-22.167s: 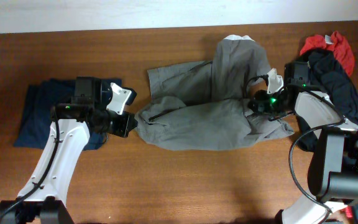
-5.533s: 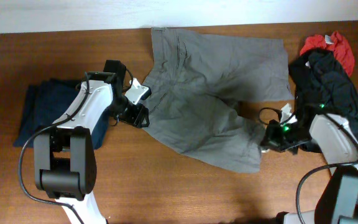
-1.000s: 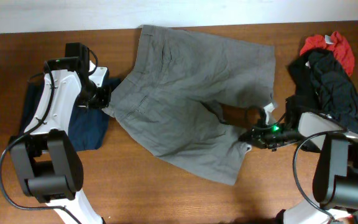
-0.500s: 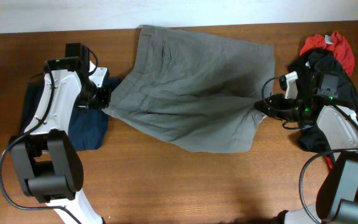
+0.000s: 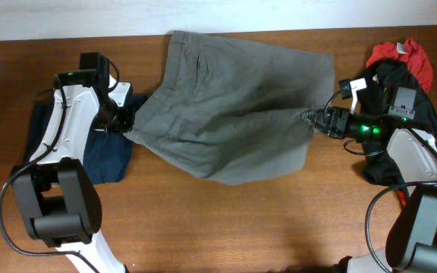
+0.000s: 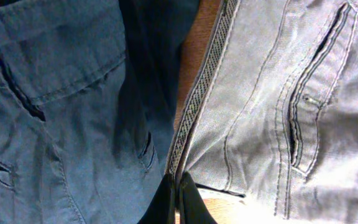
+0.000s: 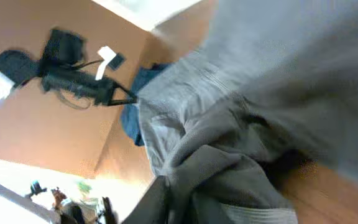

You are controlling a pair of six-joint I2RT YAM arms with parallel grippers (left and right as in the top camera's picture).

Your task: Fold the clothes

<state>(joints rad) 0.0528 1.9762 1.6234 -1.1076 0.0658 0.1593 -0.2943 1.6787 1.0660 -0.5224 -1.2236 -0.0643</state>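
Arms reach in from the near edge of the table, one at each side. Toward the left edge lies a navy garment, partly under the left arm. Just beyond it the left gripper has its fingers pressed together on the edge of the grey shorts. In the wrist view they pinch the spot where the patterned inner waistband runs down to them, with a slit pocket off to one side. The shorts lie spread over the middle of the table, their lower fold nearest the arms and their top reaching the far edge. At their right side the right gripper touches bunched grey cloth. That wrist view is blurred, so I cannot tell whether its fingers are apart or clamped on the cloth. Behind the right arm, at the far right corner, a black garment lies heaped with a red garment against it on the far side.
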